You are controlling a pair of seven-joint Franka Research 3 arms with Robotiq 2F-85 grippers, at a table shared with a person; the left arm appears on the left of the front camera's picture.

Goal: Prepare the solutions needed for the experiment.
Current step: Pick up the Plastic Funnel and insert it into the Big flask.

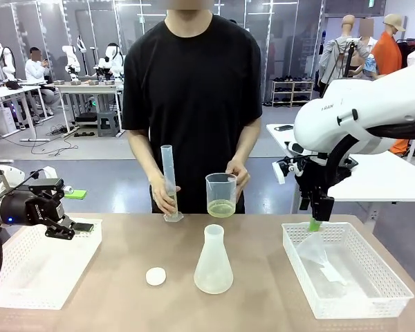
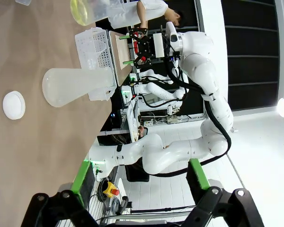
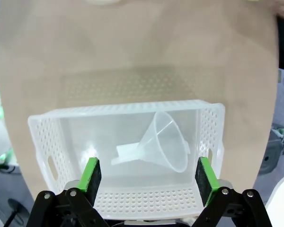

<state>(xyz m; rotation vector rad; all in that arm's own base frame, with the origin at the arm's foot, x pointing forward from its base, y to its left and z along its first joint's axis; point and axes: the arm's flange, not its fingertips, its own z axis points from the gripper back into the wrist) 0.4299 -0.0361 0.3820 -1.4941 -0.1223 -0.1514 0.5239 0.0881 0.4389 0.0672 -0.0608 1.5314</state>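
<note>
- The pale yellow-green liquid (image 1: 221,207) lies as a shallow layer at the bottom of a clear beaker (image 1: 221,187), which stands near the far edge of the worktop (image 1: 124,304), about midway along it
- One of the person's hands (image 1: 239,173) is on the far side of the beaker; the other hand (image 1: 163,198) holds a tall measuring cylinder (image 1: 168,169) upright just beside it
- An empty conical flask (image 1: 213,263) stands in the middle of the worktop, with a small white cap (image 1: 155,277) lying near it
- The left gripper (image 1: 83,226) hangs over the far corner of the white basket (image 1: 28,277) at the left edge, its jaws wide apart and holding nothing
- The right gripper (image 3: 146,175) hangs over the basket (image 3: 123,111) at the right edge, jaws spread wide and empty, above a clear funnel (image 3: 163,142) lying on its side inside
</note>
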